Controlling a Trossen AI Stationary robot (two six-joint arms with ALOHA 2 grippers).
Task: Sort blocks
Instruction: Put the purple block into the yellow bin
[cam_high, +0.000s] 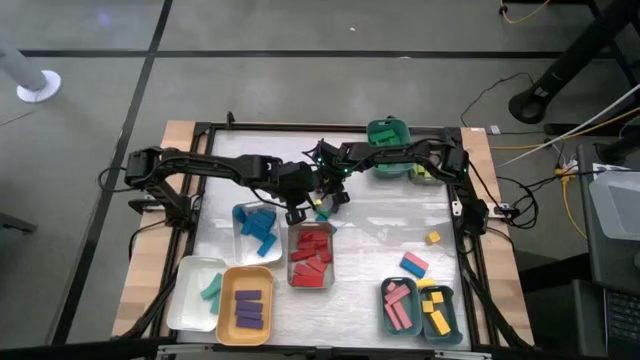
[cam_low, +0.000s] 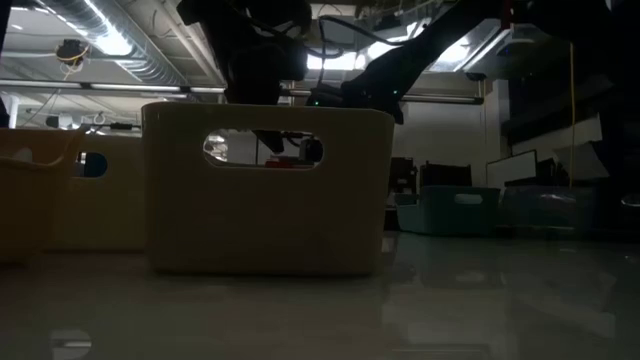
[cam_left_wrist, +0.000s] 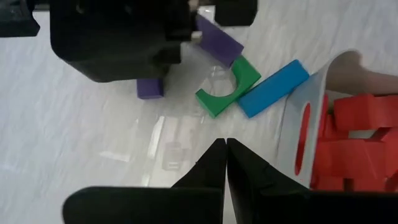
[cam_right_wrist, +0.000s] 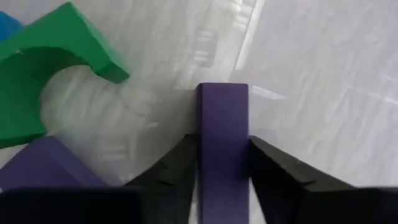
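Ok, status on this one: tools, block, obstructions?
Right tool shut on purple block, mid-table. Left tool shut, empty, beside red tray. Green arch block and second purple block crowd the pick.

Probably a lab or workshop — exposed ceiling ducts (cam_low: 150, 62), strip lights (cam_low: 110, 40), floor cables (cam_high: 560, 150).

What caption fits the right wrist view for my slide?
Right end effector closed around a purple block on the white table, a green arch block lying beside it.
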